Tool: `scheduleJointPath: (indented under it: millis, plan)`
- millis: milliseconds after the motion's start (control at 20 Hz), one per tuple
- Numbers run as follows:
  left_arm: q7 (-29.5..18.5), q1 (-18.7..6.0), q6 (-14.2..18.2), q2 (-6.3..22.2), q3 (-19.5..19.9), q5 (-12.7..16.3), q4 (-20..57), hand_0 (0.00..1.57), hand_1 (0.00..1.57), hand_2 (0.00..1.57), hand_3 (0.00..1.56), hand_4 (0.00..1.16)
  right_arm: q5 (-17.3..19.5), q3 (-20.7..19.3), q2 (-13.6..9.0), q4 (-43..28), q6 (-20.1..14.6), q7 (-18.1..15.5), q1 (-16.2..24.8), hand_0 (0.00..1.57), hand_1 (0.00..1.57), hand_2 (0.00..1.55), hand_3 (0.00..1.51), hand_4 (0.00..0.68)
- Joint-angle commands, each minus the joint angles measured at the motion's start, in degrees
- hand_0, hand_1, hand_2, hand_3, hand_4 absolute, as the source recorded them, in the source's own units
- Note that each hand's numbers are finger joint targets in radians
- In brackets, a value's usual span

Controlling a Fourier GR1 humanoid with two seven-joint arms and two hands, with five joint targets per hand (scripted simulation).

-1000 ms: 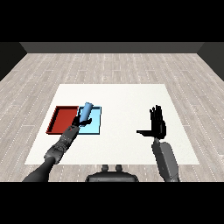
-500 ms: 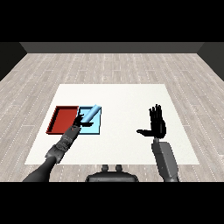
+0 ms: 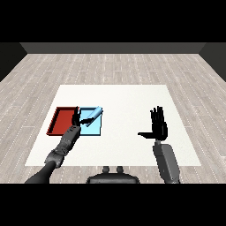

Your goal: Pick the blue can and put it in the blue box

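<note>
The blue can (image 3: 94, 115) lies tilted in the light blue tray (image 3: 93, 129), its top end leaning toward the tray's far right corner. My left hand (image 3: 75, 120) sits just left of the can, over the seam between the two trays. Its fingers are straightened and spread, and its thumb reaches toward the can's lower end; they are not curled round the can. My right hand (image 3: 159, 126) hovers over the right part of the table, open, fingers pointing up and thumb out to the left, holding nothing.
The red tray (image 3: 61, 122) lies directly left of the blue tray, touching it, with nothing in it. Both trays rest on the white table (image 3: 123, 101), with grey wood floor around it.
The can went from upright in my left hand to tipped over and down into the blue tray. The left hand's fingers have uncurled from it. The right hand has not moved.
</note>
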Motion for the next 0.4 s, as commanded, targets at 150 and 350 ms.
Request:
scheduleJointPath:
  millis: [150,350]
  plan:
    - [-18.6,5.6,-9.0,-1.4,1.7,3.5,-17.7,0.0,0.0,0.0,0.0,0.0,1.1,-0.6,-2.4,1.7,1.5,0.4,0.1,0.0,0.0,0.0,0.0,0.0]
    - [-23.3,15.2,-13.6,-5.3,-1.5,4.3,-29.4,0.0,0.0,0.0,0.0,0.0,1.8,0.6,-1.8,0.3,1.1,0.8,0.8,0.0,0.0,0.0,0.0,0.0]
